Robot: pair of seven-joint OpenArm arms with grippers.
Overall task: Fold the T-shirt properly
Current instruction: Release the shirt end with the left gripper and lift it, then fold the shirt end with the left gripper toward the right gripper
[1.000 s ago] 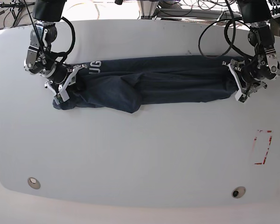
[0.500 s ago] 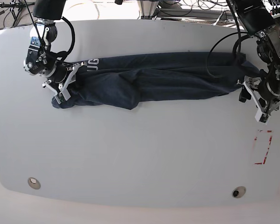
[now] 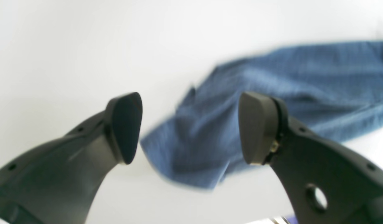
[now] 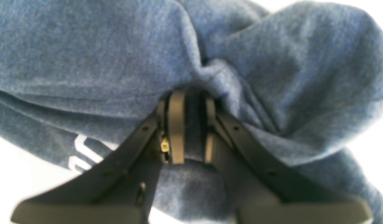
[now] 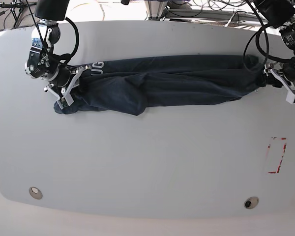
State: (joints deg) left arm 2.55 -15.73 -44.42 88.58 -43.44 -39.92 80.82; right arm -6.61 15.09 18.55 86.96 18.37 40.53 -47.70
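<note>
The dark navy T-shirt (image 5: 177, 83) lies bunched into a long band across the far half of the white table (image 5: 147, 162). White lettering (image 5: 98, 67) shows near its left end. At that end my right gripper (image 5: 68, 91) is shut on the cloth. The right wrist view shows this gripper (image 4: 191, 124) pinching a fold of the T-shirt (image 4: 85, 62) between its pads. My left gripper (image 5: 284, 84) hovers just off the shirt's right end. In the left wrist view it (image 3: 189, 127) stands open and empty, with a T-shirt corner (image 3: 287, 81) lying beyond the fingertips (image 3: 124, 127).
A red-outlined rectangle (image 5: 277, 155) is marked on the table at the right. Two round holes (image 5: 35, 192) (image 5: 251, 202) sit near the front edge. Cables and frame parts (image 5: 187, 10) run behind the table's far edge.
My left gripper has opened, let go of the shirt's right end, and swung off to the right. The right gripper keeps its hold and has barely moved.
</note>
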